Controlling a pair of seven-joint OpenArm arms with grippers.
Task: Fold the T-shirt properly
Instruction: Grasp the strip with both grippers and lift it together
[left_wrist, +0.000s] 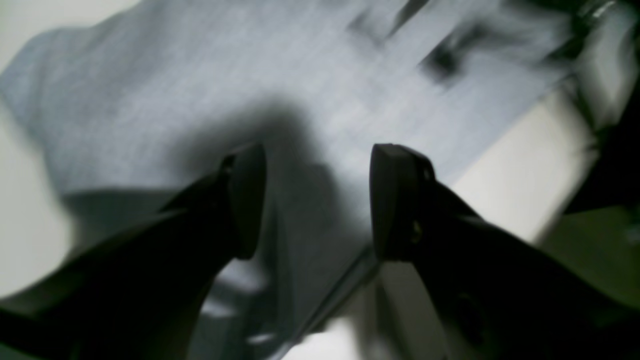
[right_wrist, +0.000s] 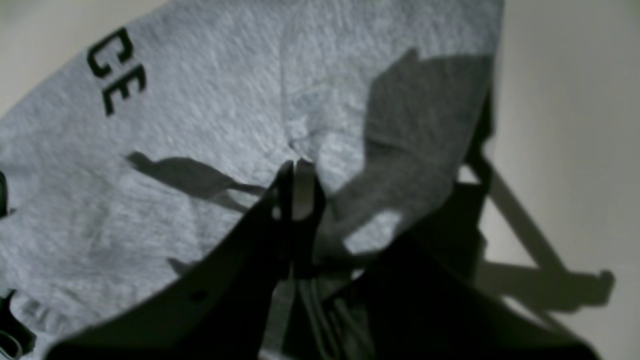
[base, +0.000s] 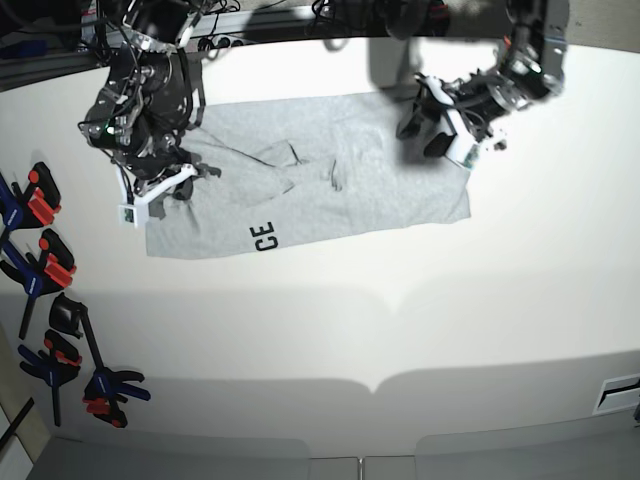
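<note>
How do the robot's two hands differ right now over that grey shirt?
The right hand is pinched shut on a fold of the T-shirt; the left hand stands partly open with nothing between its fingers. In the overhead view, the right hand works at the shirt's left end, near the black letters, while the left hand hovers at the opposite end. Both are dark two-fingered pincers, over the same shirt on the white table.

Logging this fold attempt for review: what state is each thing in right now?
Light heather-grey cotton T-shirt: partly folded flat on the table, wrinkled, black letters "CE" showing.
Right end effector: shut on the T-shirt, pinching fabric.
Left end effector: open, above the T-shirt's edge.
</note>
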